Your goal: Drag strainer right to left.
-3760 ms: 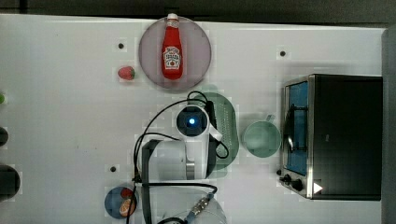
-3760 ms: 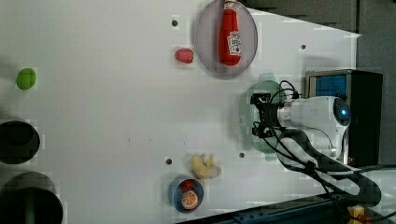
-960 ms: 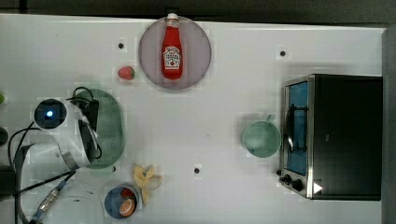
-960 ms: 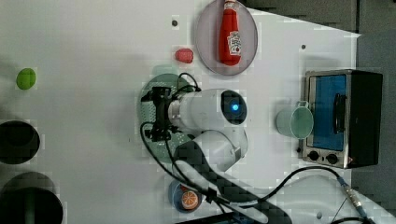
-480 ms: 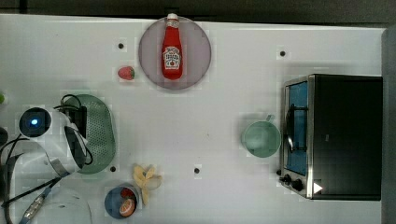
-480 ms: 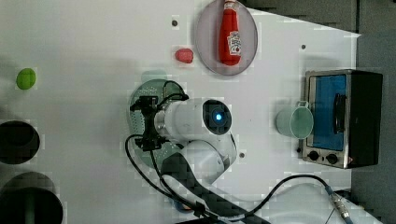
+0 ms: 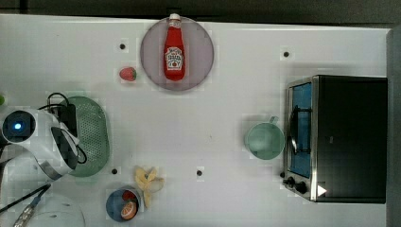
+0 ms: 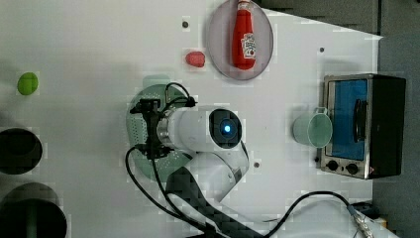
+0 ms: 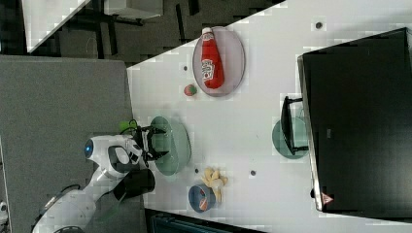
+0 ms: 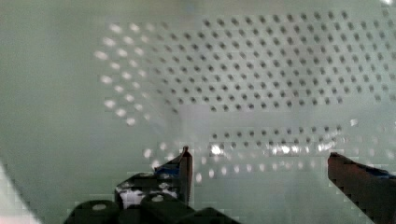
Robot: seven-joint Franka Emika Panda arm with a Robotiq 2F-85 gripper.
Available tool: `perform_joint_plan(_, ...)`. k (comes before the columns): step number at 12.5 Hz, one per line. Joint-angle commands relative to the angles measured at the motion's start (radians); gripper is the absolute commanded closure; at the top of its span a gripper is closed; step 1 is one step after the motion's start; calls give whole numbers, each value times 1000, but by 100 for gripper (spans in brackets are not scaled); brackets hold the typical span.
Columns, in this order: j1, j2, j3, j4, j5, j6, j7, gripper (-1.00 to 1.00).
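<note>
The strainer [image 7: 93,135], a pale mint-green oblong basket with a perforated bottom, lies on the white table near the top view's left edge. The white arm covers its left part there. In the left view my gripper [image 8: 148,129] hangs over the strainer [image 8: 136,130] with both black fingers spread wide. The right view shows the gripper [image 9: 159,143] at the strainer's [image 9: 176,145] near rim, jaws apart. In the wrist view the fingertips [image 10: 186,161] stand far apart in front of the perforated bottom [image 10: 261,79], with nothing between them.
A ketchup bottle [image 7: 174,52] lies on a grey plate [image 7: 201,52] at the back. A strawberry [image 7: 127,73], a mint cup [image 7: 264,140], a toaster oven [image 7: 340,137], a banana peel [image 7: 147,182] and a blue fruit bowl [image 7: 122,204] stand around. A green ball [image 8: 27,83] lies at the left view's left.
The arm and the strainer have slid toward the top view's left. The strainer has kept sliding for the last half second, while the arm shifted slightly further left. The fingers have stayed open.
</note>
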Motion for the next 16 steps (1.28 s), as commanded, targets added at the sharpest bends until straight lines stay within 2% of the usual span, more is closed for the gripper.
perform_joint_plan(1, -20, -128, -82, -21, -29, -89, -181, -100)
perform_joint_plan(4, -30, -298, -209, -24, -29, -250, -415, -100)
perform_joint_plan(9, -61, -581, -500, -23, -57, -543, -885, -100)
perform_joint_plan(13, -86, -740, -726, -23, -174, -718, -1215, -100)
perform_joint_plan(16, -86, -811, -783, -22, -228, -787, -1293, -100)
